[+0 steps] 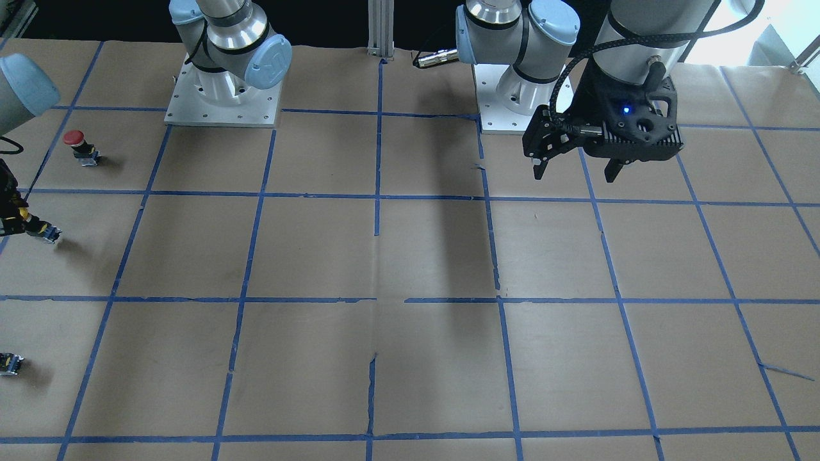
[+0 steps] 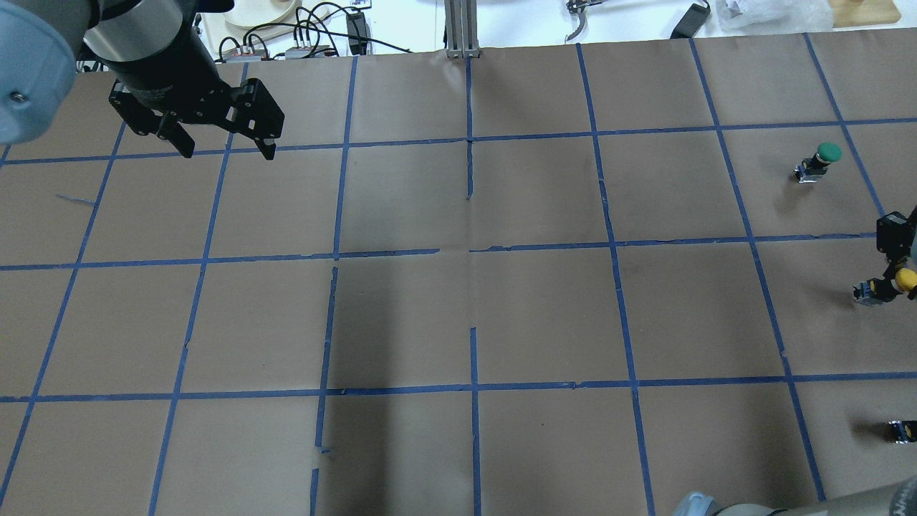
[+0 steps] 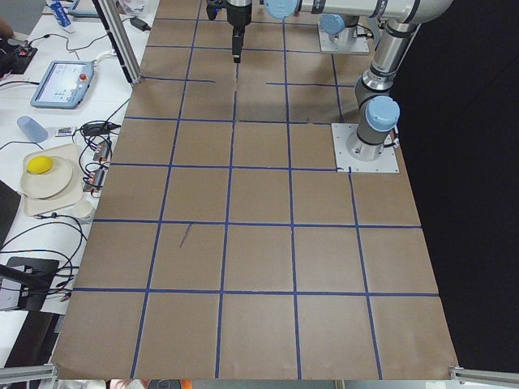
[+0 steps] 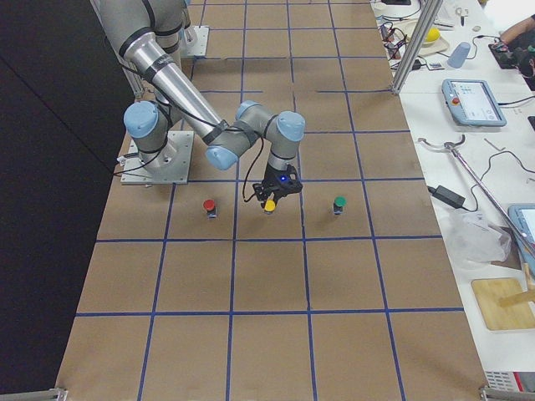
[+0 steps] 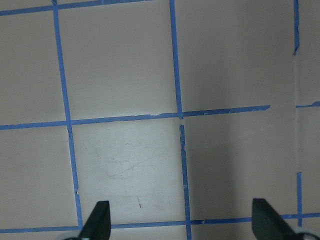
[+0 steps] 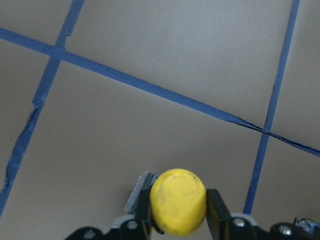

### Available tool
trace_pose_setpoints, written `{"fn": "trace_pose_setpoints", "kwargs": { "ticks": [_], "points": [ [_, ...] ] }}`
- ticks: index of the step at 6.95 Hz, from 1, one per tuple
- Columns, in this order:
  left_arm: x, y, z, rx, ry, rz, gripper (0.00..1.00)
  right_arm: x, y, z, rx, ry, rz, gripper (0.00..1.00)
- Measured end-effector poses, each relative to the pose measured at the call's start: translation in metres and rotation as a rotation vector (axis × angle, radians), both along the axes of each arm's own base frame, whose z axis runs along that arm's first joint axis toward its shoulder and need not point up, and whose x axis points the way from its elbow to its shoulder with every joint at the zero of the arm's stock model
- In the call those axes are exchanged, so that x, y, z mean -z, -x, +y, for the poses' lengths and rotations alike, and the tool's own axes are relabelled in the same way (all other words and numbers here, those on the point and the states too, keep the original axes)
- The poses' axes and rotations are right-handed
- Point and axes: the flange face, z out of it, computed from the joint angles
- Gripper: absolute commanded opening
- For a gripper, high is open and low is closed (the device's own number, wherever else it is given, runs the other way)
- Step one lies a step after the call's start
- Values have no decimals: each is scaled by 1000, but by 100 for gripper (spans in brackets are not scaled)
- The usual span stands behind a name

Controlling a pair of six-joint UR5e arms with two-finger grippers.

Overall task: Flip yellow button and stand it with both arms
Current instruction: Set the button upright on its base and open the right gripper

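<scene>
The yellow button (image 6: 178,201) sits between the two fingers of my right gripper (image 6: 180,215), which is shut on its cap. In the overhead view the button (image 2: 904,279) is at the far right edge, held nearly upright with its black-grey body below the cap, just over the paper. It also shows in the exterior right view (image 4: 269,205) and at the left edge of the front-facing view (image 1: 43,231). My left gripper (image 2: 223,145) is open and empty, hovering high over the far left squares, well away from the button. Its fingertips (image 5: 100,220) frame bare paper.
A red-capped button (image 1: 78,146) stands on the robot's side of the yellow one. A green-capped button (image 2: 818,160) stands beyond it. The red-capped button's black-grey body shows at the right edge. Brown paper with a blue tape grid (image 2: 469,251) covers the table.
</scene>
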Motion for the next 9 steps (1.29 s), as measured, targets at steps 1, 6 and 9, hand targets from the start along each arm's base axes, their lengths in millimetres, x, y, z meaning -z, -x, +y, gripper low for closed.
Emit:
{"fn": "trace_pose_setpoints", "kwargs": {
  "ticks": [1,6,9],
  "points": [
    [2,0,-1,-13,-4,2,100,3,-1,1,-3,0,0,26],
    [3,1,-2,-51,-6,7,100,20,3,-5,2,-13,-10,83],
    [1,0,-3,-51,-1,6,100,11,6,-8,-2,-19,-12,99]
  ]
}}
